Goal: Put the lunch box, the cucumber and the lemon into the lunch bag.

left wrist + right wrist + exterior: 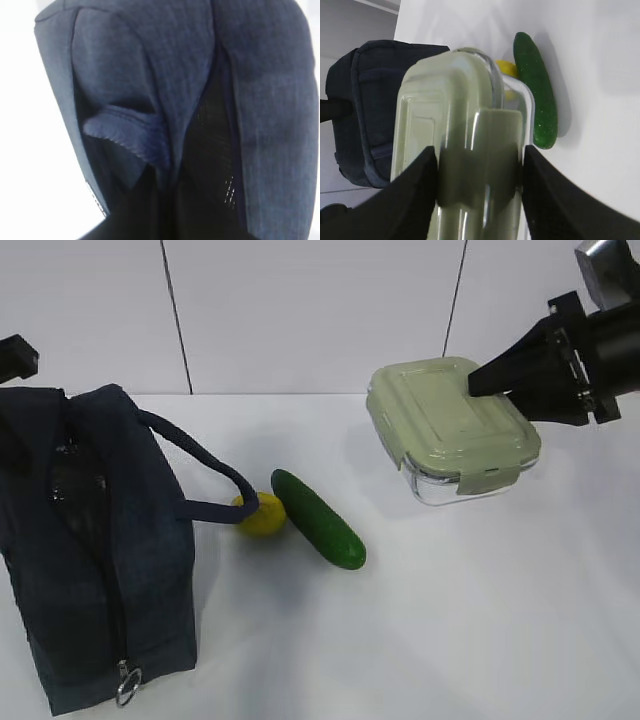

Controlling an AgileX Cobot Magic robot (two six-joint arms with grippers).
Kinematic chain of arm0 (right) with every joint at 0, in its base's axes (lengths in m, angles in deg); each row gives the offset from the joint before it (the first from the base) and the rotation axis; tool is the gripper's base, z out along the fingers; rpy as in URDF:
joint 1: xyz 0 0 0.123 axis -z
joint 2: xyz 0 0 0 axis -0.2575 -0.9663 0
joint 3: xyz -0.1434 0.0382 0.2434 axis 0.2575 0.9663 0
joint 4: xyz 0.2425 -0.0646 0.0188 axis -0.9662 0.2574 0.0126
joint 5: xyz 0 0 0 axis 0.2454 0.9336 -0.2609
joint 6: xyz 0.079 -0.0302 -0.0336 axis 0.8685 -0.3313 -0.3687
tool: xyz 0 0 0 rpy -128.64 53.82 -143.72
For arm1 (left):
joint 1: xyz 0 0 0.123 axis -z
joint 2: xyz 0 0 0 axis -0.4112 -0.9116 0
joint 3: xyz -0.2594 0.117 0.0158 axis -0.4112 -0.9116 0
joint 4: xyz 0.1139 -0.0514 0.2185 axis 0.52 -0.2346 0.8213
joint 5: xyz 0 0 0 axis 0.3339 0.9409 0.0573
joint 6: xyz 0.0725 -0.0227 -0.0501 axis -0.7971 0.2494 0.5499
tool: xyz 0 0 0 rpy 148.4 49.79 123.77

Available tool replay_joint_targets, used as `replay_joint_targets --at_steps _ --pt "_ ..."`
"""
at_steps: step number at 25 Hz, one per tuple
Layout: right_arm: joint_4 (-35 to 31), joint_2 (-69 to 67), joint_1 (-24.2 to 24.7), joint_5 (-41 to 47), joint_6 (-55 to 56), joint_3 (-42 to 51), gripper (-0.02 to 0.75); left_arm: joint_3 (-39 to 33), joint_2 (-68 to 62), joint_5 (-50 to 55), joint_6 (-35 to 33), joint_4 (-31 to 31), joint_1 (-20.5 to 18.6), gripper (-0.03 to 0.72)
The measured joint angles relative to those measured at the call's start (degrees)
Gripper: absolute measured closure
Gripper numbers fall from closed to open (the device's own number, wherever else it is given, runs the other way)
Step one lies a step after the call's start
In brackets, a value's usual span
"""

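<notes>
Right gripper (pixel 477 195): we see its two dark fingers (pixel 410 200) pressed against opposite sides of the lunch box (pixel 452 427), clamped over one end near a lid latch; in the exterior view it comes in from the right edge.

Lunch box: we find it held tilted on the right side of the white table (pixel 480 620), pale green lid up and the clear glass body below. Whether its low corner touches the table we cannot tell.

Left gripper: we cannot make out its jaws in any view. The left wrist view is filled with navy fabric, and only a dark piece of the left arm (pixel 17 357) shows at the left edge of the exterior view, just above the bag.

Lunch bag (pixel 85 540): we see it standing on the left of the table, dark navy, with a zipper running down its near face to a metal ring pull (pixel 127 684) at the bottom. From the left wrist the fabric parts onto a dark interior (pixel 210 150).

Strap handle (pixel 205 475): it loops out from the bag toward the right and ends against the lemon.

Lemon (pixel 262 514): it lies just right of the bag, touching the cucumber's side.

Cucumber (pixel 317 518): it lies at a slant mid-table, well apart from the lunch box.
</notes>
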Motion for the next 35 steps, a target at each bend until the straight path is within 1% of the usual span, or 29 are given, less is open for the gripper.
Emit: replay_joint_targets --at_steps 4,14,20,27,30,35 --pt "0.5 0.0 -3.79 0.0 1.34 -2.41 0.345 0.0 0.0 1.05 0.36 -0.26 0.0 0.694" --pt "0.88 0.0 -13.5 1.14 6.93 -12.38 0.345 1.12 0.0 0.76 0.91 -1.85 1.57 0.694" --pt "3.55 0.0 -18.51 1.45 9.98 -13.34 0.345 1.12 0.0 -0.16 1.4 -2.39 1.66 0.694" --pt "3.93 -1.02 -24.62 1.69 11.26 -13.66 0.346 1.12 0.0 -1.56 1.4 -3.56 1.66 0.694" --pt "3.93 -1.14 -26.34 0.85 11.89 -13.66 0.346 1.12 0.0 -2.26 1.4 -3.69 1.66 0.694" --pt "3.39 -1.67 -26.69 -1.37 12.04 -14.19 0.346 1.12 0.0 -2.59 1.4 -3.79 1.66 0.694"
